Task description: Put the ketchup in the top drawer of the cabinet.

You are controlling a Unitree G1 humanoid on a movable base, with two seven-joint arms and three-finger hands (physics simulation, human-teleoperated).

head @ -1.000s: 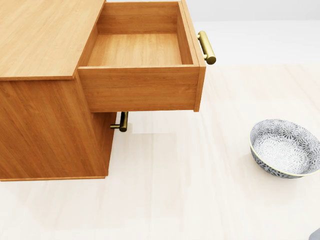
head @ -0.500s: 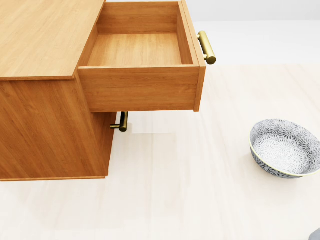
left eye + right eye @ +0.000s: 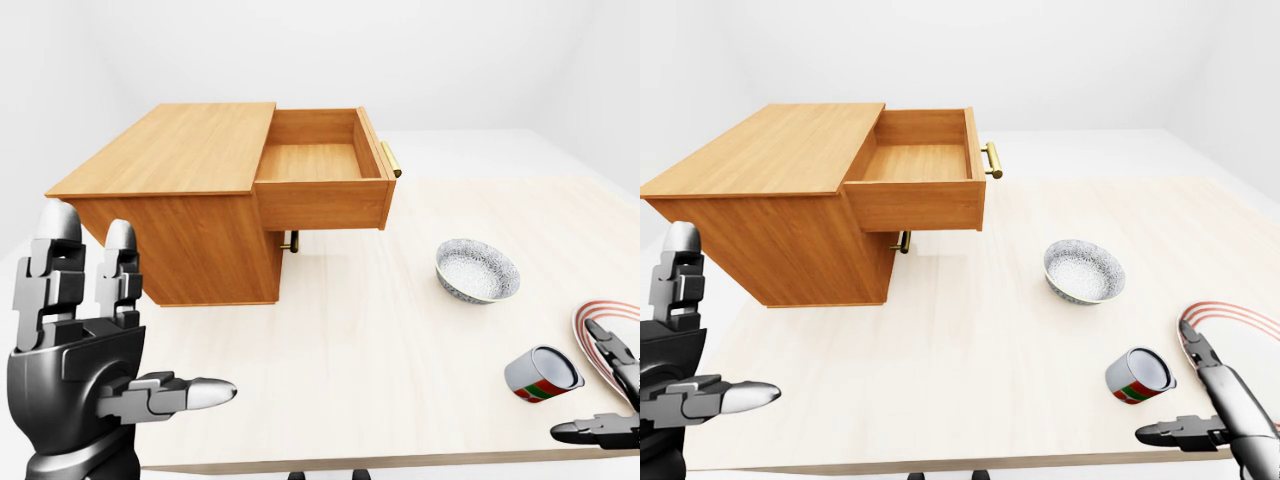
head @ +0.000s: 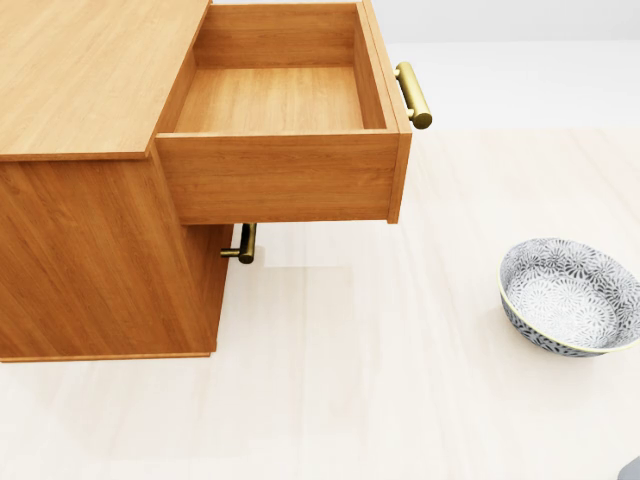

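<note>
Left-eye view is giving me the whole table [image 3: 330, 400]: its near edge is running along the bottom of the picture, and a wide bare stretch of pale wood is lying between the cabinet [image 3: 180, 215] at the left and the things at the right. The top drawer [image 3: 322, 170] is standing pulled out toward the right, empty inside, its brass handle [image 3: 391, 160] sticking off the end.

The head view is looking down close on the drawer and the patterned bowl [image 4: 570, 295], and it is also showing me a second brass handle [image 4: 245, 243] tucked under the open drawer. It is showing neither hand, though, and only a sliver of the ketchup. The eye views are picking those up.

My left hand [image 3: 90, 350] is hanging raised at the bottom left with its fingers spread and nothing in it. My right hand [image 3: 1215, 410] is hovering at the bottom right corner, fingers apart, gripping nothing. The ketchup [image 3: 1138, 375] is lying on its side on the table, just to the left of that hand and apart from it, below the bowl. A red-rimmed plate [image 3: 1235, 325] is sitting at the right edge, above the right hand.
</note>
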